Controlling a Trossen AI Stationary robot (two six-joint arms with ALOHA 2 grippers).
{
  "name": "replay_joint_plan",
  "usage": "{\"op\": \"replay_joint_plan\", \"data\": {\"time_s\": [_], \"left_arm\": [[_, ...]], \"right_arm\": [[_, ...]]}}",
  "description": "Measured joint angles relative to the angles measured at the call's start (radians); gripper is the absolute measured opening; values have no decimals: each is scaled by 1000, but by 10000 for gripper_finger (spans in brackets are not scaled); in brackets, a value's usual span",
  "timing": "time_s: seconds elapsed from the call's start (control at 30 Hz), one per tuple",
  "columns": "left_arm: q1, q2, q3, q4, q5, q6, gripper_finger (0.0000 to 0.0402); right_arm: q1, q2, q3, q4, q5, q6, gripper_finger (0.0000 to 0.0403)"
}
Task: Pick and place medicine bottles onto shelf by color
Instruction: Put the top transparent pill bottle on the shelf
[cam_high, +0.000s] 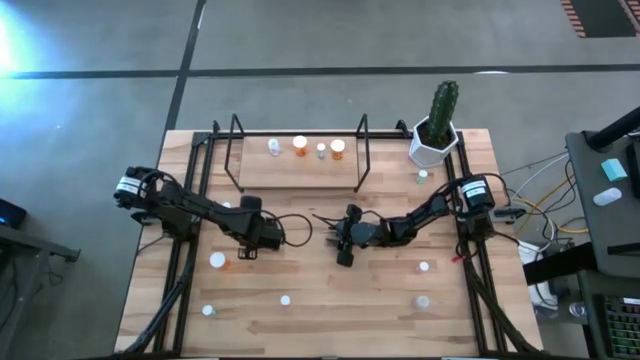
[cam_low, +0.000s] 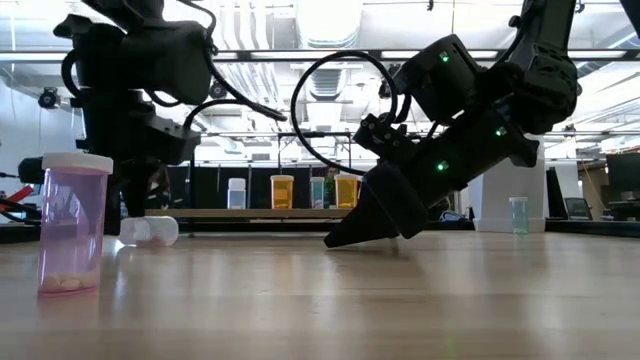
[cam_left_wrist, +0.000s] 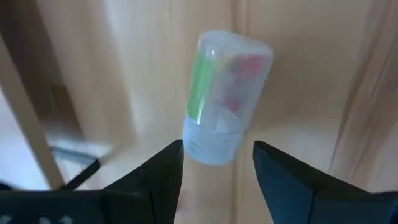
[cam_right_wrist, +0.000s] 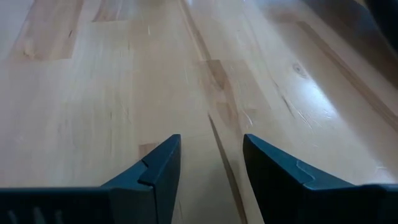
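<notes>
Hovering right over a lying clear bottle (cam_left_wrist: 225, 99), left end effector (cam_left_wrist: 217, 163) fingers apart, cap end pointing toward them. Waiting nearby with fingers apart, right end effector (cam_right_wrist: 210, 163), farther from that bottle.

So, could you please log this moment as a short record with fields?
shelf: four bottles standing on its board
left gripper: fingers open, a clear bottle lying on its side just ahead, not gripped
right gripper: fingers open, empty, low over bare table
pink bottle: upright near the table's front
cactus pot: at the shelf's right end
</notes>
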Motion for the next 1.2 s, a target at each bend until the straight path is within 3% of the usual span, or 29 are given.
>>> {"op": "replay_joint_plan", "data": {"time_s": [0.33, 0.57, 0.73, 0.87, 1.2], "left_arm": [[26, -4, -71, 153, 1, 118, 176], [28, -14, -60, 168, 5, 171, 122], [28, -53, -30, 232, 17, 215, 120], [29, -65, -3, 331, 110, 251, 120], [27, -56, 27, 487, 225, 327, 120]], "right_arm": [[0, 0, 0, 0, 0, 0, 162], [0, 1, 0, 1, -23, 3, 161], [0, 1, 17, 7, -31, 45, 168], [4, 1, 66, -2, -72, 44, 193], [42, 1, 197, -66, -79, -19, 311]]}}
